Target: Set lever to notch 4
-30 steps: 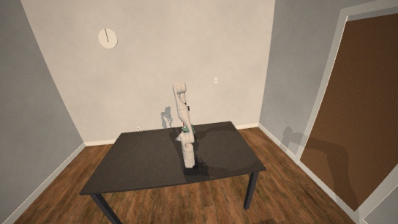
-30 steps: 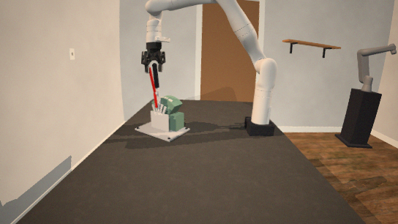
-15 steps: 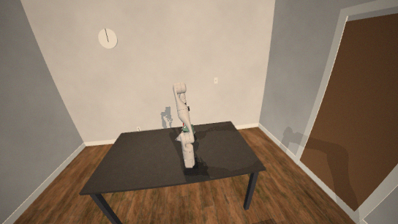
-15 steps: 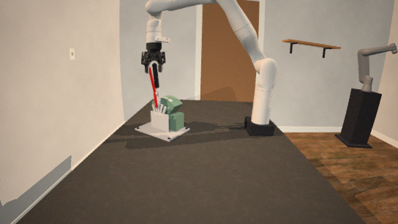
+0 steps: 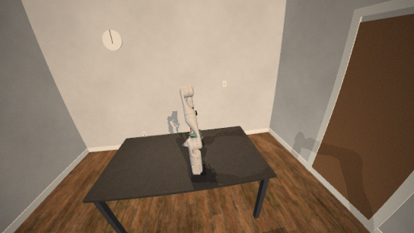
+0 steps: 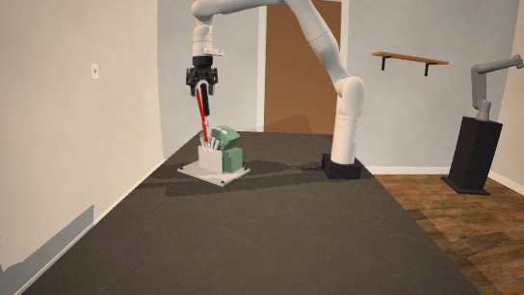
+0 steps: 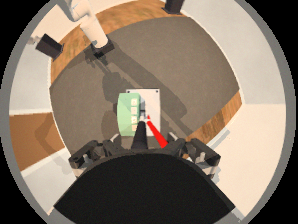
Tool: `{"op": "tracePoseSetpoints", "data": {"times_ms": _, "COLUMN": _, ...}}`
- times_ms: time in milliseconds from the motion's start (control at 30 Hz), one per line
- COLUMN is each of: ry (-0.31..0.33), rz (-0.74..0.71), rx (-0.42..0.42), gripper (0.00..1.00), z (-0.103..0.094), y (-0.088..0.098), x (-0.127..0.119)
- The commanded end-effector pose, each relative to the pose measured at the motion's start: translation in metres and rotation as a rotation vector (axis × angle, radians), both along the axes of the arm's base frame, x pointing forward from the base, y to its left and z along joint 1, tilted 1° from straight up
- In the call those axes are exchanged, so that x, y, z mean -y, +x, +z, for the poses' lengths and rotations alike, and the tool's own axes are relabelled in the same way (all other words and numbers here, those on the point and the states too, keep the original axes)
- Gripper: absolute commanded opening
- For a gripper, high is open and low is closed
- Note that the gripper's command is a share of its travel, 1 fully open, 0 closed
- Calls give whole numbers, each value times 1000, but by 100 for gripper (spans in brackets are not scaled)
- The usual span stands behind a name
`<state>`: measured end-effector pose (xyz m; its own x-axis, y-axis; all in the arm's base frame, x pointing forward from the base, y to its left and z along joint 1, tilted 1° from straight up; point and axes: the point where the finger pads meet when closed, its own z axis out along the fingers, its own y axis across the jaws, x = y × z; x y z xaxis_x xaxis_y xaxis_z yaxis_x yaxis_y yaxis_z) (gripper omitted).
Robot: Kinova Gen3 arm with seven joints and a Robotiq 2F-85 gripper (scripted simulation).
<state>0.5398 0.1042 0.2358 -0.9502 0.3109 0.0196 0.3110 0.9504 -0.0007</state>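
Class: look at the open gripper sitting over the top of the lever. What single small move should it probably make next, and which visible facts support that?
Probably close the fingers. The gripper is open and holds nothing, yet it already sits around the top of the black handle and the red bar beside it. Closing should squeeze the bar against the handle and free the latch; the lever cannot be moved until then.

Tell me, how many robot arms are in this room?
2. A white arm stands on the dark table, its tool open over the lever. A grey arm sits on a black pedestal by the far wall.
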Motion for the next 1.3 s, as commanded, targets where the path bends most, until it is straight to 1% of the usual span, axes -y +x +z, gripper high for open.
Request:
{"op": "tracePoseSetpoints", "data": {"times_ms": 0, "ry": 1, "rz": 0, "rx": 2, "gripper": 98, "z": 1, "y": 0, "x": 0}}
{"op": "tracePoseSetpoints", "data": {"times_ms": 300, "ry": 1, "rz": 0, "rx": 2, "gripper": 98, "z": 1, "y": 0, "x": 0}}
{"op": "tracePoseSetpoints", "data": {"times_ms": 333, "ry": 1, "rz": 0, "rx": 2, "gripper": 0, "z": 1, "y": 0, "x": 0}}
{"op": "tracePoseSetpoints", "data": {"times_ms": 1267, "ry": 1, "rz": 0, "rx": 2, "gripper": 0, "z": 1, "y": 0, "x": 0}}
